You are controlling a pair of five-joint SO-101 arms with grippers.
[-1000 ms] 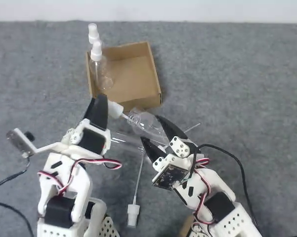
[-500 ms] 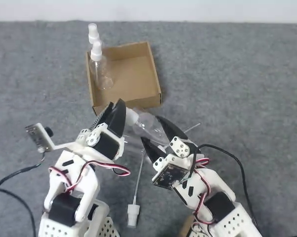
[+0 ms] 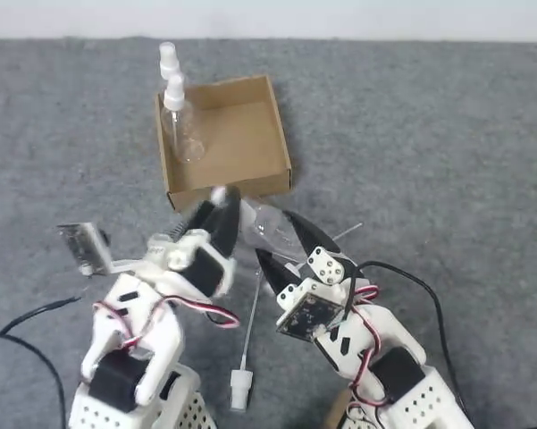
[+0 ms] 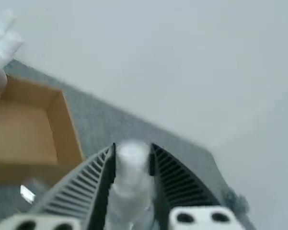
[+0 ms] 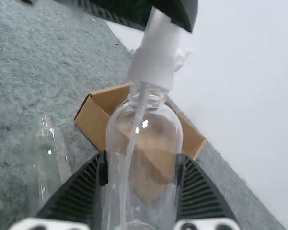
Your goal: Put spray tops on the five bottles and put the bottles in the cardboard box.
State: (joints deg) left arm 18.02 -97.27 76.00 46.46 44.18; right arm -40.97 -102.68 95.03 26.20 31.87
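My right gripper [image 3: 272, 234] [image 5: 141, 165] is shut on a clear bottle [image 3: 266, 220] [image 5: 143, 139], holding it tilted just in front of the cardboard box [image 3: 237, 134] [image 5: 93, 112]. A white spray top [image 5: 157, 57] [image 4: 132, 165] sits on the bottle's neck, its tube hanging inside. My left gripper [image 3: 222, 206] [image 4: 132, 148] is opening around that spray top. A capped bottle [image 3: 180, 121] stands in the box's left corner. The white top of another bottle [image 3: 168, 56] shows past the box's far edge.
A loose spray top [image 3: 240, 386] with a long tube lies on the grey carpet between the two arm bases. An uncapped clear bottle [image 5: 50, 153] lies on the carpet beside the held one. A thin tube [image 3: 347, 233] lies right of my right gripper.
The left arm has swung to the right and turned at the wrist, keeping the spray top at the bottle's neck. The right arm and its bottle have stayed put.
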